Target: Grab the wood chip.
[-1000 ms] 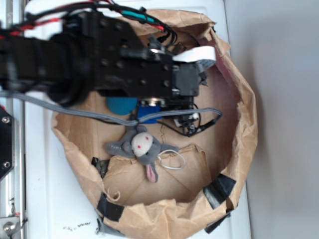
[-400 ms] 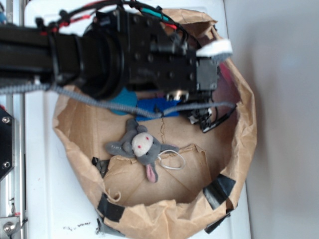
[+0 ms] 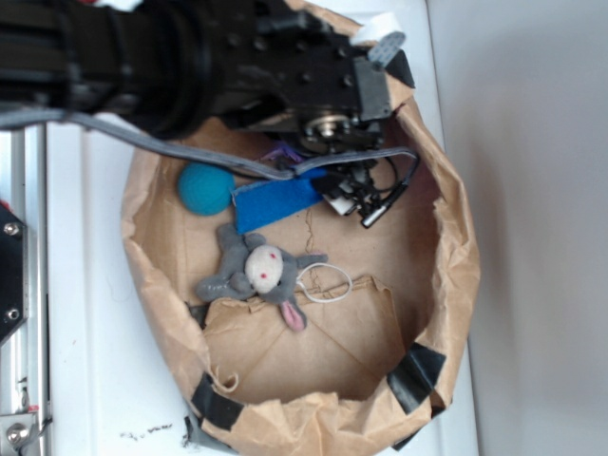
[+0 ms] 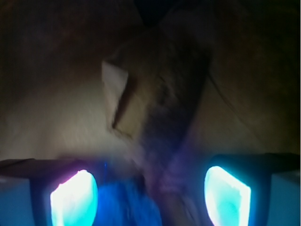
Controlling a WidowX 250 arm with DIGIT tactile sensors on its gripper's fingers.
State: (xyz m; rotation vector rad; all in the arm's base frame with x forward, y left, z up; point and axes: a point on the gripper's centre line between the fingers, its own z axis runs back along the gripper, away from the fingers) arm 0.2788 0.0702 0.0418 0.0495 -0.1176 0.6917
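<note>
Crumpled brown paper bag [image 3: 456, 285], rolled down into a bowl, holds everything, and the black robot arm [image 3: 190, 57] covers its 12 o'clock rim. Your gripper [image 4: 150, 195] hangs with its two glowing fingers [image 4: 73, 197] spread wide and nothing between them. The flat blue felt rectangle [image 3: 275, 202] lies just under the arm, with the round teal ball [image 3: 205, 187] at its 9 o'clock. From outside, the arm hides your target. In the wrist view, the blurred dark strip running from 12 towards 6 o'clock is probably the dark brown, bark-like wood chip [image 4: 164, 117], lying just ahead of the fingers. Expect it to be light, stiff and rough, with brittle tips. Pinch it across its narrow width, at mid-length.
</note>
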